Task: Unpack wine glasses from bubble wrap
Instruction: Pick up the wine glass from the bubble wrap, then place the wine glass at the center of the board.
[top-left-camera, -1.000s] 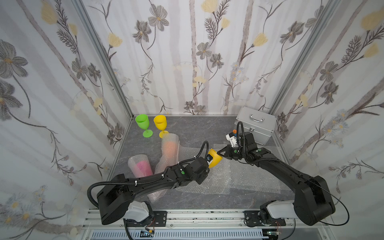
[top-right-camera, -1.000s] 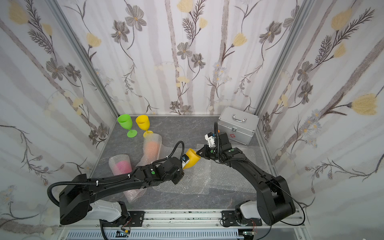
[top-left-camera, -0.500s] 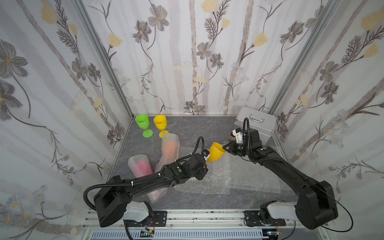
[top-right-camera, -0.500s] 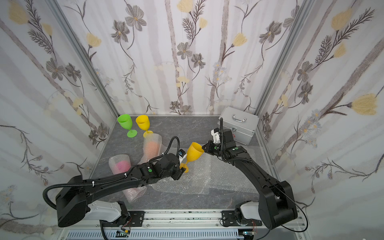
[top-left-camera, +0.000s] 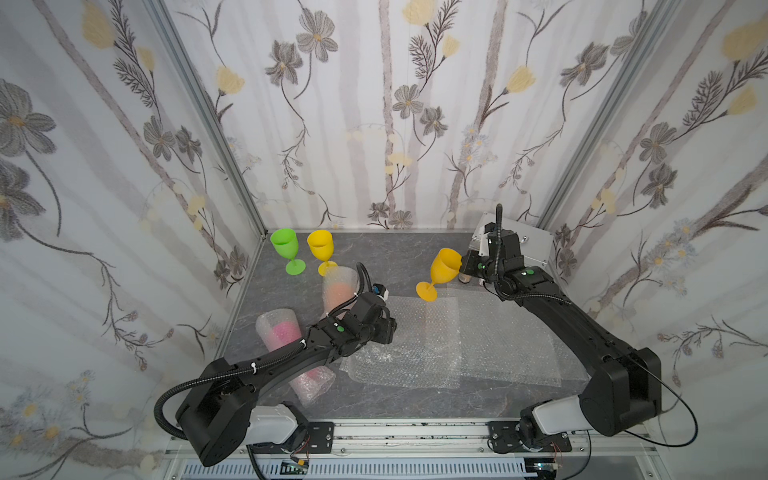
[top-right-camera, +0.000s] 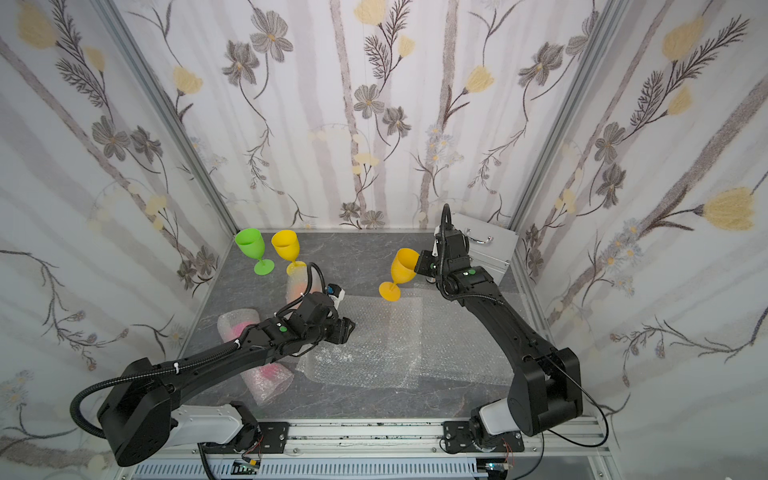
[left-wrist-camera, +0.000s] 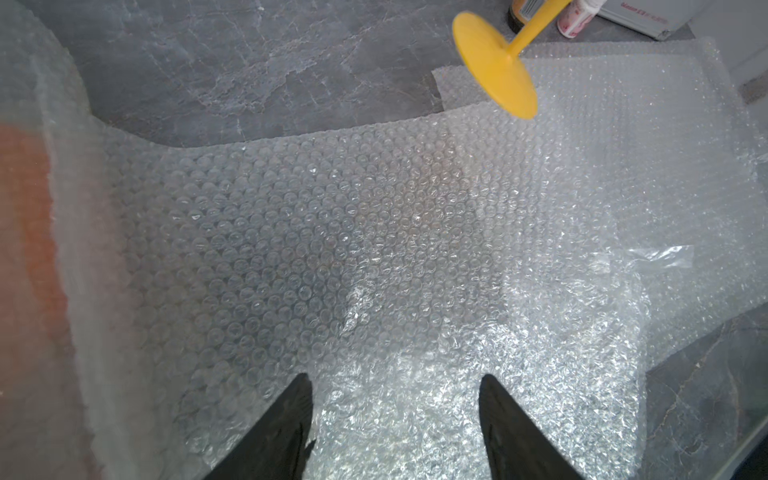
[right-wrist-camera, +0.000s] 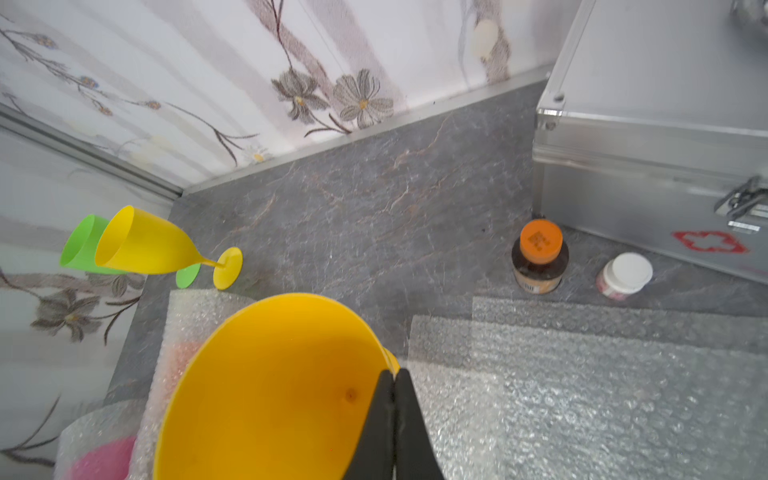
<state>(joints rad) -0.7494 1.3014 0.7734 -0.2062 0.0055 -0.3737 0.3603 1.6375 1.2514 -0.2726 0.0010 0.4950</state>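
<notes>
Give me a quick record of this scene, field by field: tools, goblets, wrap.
Right tool: shut on rim of amber-yellow plastic goblet, tilted, lifted
Left tool: open, empty, over flat bubble wrap sheets
Unwrapped, upright: lime green goblet, yellow goblet
Wrapped in bubble wrap tubes: orange goblet, hot pink goblet
</notes>
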